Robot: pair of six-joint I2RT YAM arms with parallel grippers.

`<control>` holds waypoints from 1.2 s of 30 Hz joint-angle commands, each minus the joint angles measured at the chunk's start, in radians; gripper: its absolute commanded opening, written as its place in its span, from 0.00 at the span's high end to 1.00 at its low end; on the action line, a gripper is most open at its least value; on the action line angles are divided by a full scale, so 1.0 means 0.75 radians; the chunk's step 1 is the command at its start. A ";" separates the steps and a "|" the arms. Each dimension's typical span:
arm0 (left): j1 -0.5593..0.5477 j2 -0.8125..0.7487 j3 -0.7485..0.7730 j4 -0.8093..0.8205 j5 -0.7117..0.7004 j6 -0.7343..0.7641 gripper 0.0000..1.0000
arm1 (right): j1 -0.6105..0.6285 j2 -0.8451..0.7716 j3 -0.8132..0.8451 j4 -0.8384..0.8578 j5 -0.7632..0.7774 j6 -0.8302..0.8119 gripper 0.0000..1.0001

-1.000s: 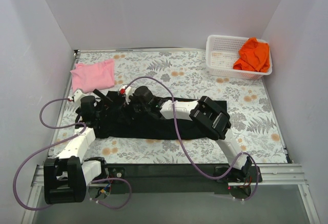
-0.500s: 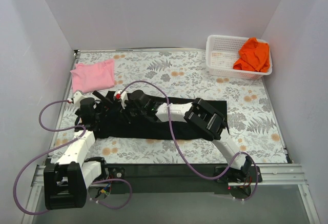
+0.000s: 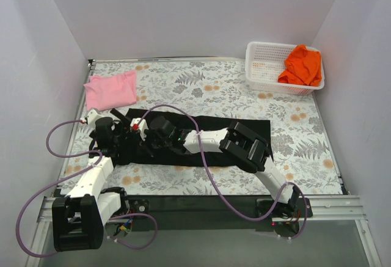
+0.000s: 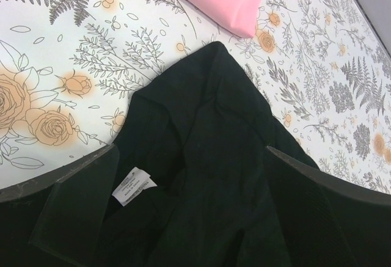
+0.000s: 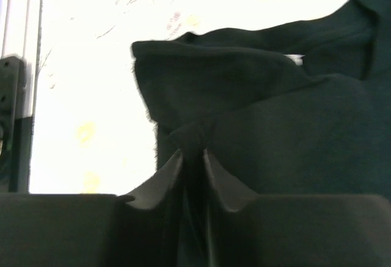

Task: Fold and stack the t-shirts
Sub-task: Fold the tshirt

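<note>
The black tee (image 3: 220,122) lies across the middle of the desk (image 3: 214,87). The right pincer (image 5: 192,151) pinches a fold at its left end. The left pincer (image 4: 192,169) hangs wide above that end. The pink tee (image 3: 110,90) lies far left, and the orange tee (image 3: 302,64) is in the far-right basket (image 3: 263,65).

Black tee (image 3: 220,122), pink tee (image 3: 110,90), orange tee (image 3: 302,64), white basket (image 3: 263,65), floral tabletop (image 3: 201,84)

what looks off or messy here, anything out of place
The black t-shirt is rumpled at its left end, not flat: the right gripper pinches a bunched fold of it, and its white neck label shows. The orange t-shirt lies crumpled, unfolded, in the right end of the white basket.
</note>
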 commanded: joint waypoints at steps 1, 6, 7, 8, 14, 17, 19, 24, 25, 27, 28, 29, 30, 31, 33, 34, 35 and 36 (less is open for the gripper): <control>0.005 -0.014 -0.014 -0.003 -0.015 0.014 0.02 | 0.022 -0.109 -0.049 0.047 -0.009 -0.021 0.83; 0.005 -0.018 -0.014 -0.003 -0.013 0.016 0.02 | 0.037 -0.209 -0.145 0.053 -0.028 -0.031 0.66; 0.005 -0.020 -0.016 -0.003 -0.015 0.016 0.02 | 0.037 -0.229 -0.164 0.055 -0.026 -0.029 0.66; 0.005 -0.020 -0.014 -0.003 -0.015 0.016 0.02 | 0.037 -0.252 -0.188 0.062 -0.018 -0.029 0.64; 0.005 -0.057 -0.020 -0.005 -0.029 0.035 0.02 | 0.016 -0.474 -0.397 0.088 0.170 -0.078 0.58; 0.003 -0.063 -0.024 -0.003 -0.017 0.035 0.02 | -0.041 -0.505 -0.430 0.084 0.195 -0.080 0.57; 0.003 -0.051 -0.026 -0.003 0.001 0.037 0.02 | -0.100 -0.471 -0.409 0.084 0.167 -0.058 0.56; 0.003 -0.037 -0.032 0.005 0.026 0.039 0.02 | -0.178 -0.340 -0.311 0.070 0.150 -0.062 0.46; 0.003 -0.029 -0.030 0.003 0.028 0.041 0.02 | -0.184 -0.324 -0.295 0.068 0.152 -0.066 0.44; 0.003 -0.026 -0.030 0.007 0.032 0.041 0.02 | -0.202 -0.281 -0.246 0.062 0.154 -0.074 0.43; 0.003 -0.022 -0.030 0.009 0.034 0.043 0.02 | -0.209 -0.266 -0.232 0.062 0.152 -0.078 0.42; 0.003 -0.022 -0.032 0.011 0.038 0.043 0.02 | -0.213 -0.242 -0.199 0.062 0.146 -0.078 0.42; 0.005 -0.020 -0.032 0.013 0.040 0.043 0.02 | -0.217 -0.229 -0.187 0.060 0.146 -0.078 0.42; 0.003 -0.018 -0.032 0.013 0.042 0.043 0.02 | -0.221 -0.219 -0.168 0.054 0.144 -0.080 0.42; 0.003 -0.016 -0.032 0.017 0.048 0.045 0.02 | -0.223 -0.184 -0.117 0.027 0.134 -0.078 0.41; 0.003 -0.016 -0.034 0.017 0.051 0.045 0.02 | -0.223 -0.172 -0.101 0.015 0.128 -0.078 0.41; 0.005 -0.012 -0.034 0.019 0.053 0.045 0.02 | -0.223 -0.150 -0.090 0.007 0.101 -0.080 0.41; 0.003 -0.014 -0.034 0.019 0.051 0.045 0.02 | -0.223 -0.139 -0.076 -0.002 0.093 -0.080 0.41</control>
